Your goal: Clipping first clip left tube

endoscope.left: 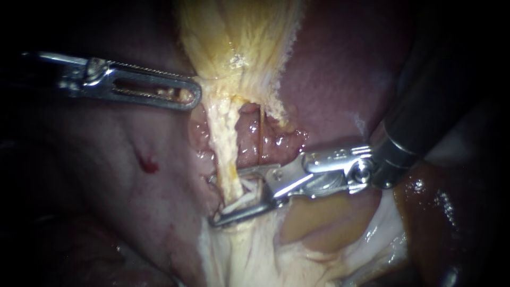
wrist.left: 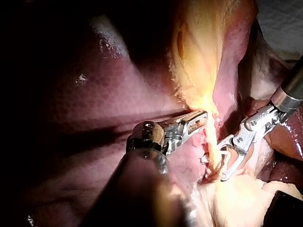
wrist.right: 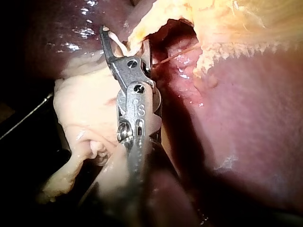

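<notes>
The left tube [endoscope.left: 226, 143], a pale frayed strand, runs down from the yellow gallbladder [endoscope.left: 239, 37]. A thin reddish right tube [endoscope.left: 261, 141] lies beside it. My right instrument [endoscope.left: 227, 197] comes in from the upper right and its jaws stand open on both sides of the left tube's lower end. A white clip [endoscope.left: 239, 203] sits between them against the tube. My left instrument [endoscope.left: 192, 94] lies level from the left, with its slotted jaws shut on the gallbladder's lower edge. The right wrist view shows my right instrument [wrist.right: 124, 40] with the pale tube between its jaws.
Dark red liver [endoscope.left: 340, 69] surrounds the opened pink bed behind the tubes. Pale fatty tissue [endoscope.left: 249, 255] lies below the jaws. A small red bleeding spot [endoscope.left: 149, 165] marks the tissue on the left. In the left wrist view both instruments [wrist.left: 201, 117] [wrist.left: 221, 161] flank the tube.
</notes>
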Motion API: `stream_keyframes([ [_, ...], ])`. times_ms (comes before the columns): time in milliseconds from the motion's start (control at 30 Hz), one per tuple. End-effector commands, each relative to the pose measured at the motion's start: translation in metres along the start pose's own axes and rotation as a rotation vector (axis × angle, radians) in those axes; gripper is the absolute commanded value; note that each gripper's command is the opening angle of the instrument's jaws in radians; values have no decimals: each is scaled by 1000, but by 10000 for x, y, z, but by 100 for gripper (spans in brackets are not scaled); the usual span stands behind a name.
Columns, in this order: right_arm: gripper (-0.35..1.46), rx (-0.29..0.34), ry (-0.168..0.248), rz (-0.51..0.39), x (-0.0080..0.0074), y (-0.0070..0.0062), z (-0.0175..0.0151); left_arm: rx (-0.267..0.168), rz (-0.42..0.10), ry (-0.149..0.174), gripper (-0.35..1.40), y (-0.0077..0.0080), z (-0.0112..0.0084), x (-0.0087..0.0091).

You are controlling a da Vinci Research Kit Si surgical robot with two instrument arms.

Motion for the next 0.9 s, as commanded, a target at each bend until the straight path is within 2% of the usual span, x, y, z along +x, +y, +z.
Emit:
stream_keyframes([
  [33,47,11,0,-6,1,1,2,1,0,0,-35,0,0,0],
  [167,47,38,20,1,4,3,8,0,-1,0,-35,1,2,-1],
  [567,47,37,32,4,4,5,8,0,-1,-1,-35,0,3,-2],
  [900,47,45,34,14,6,-5,8,0,-1,0,-35,7,3,-3],
])
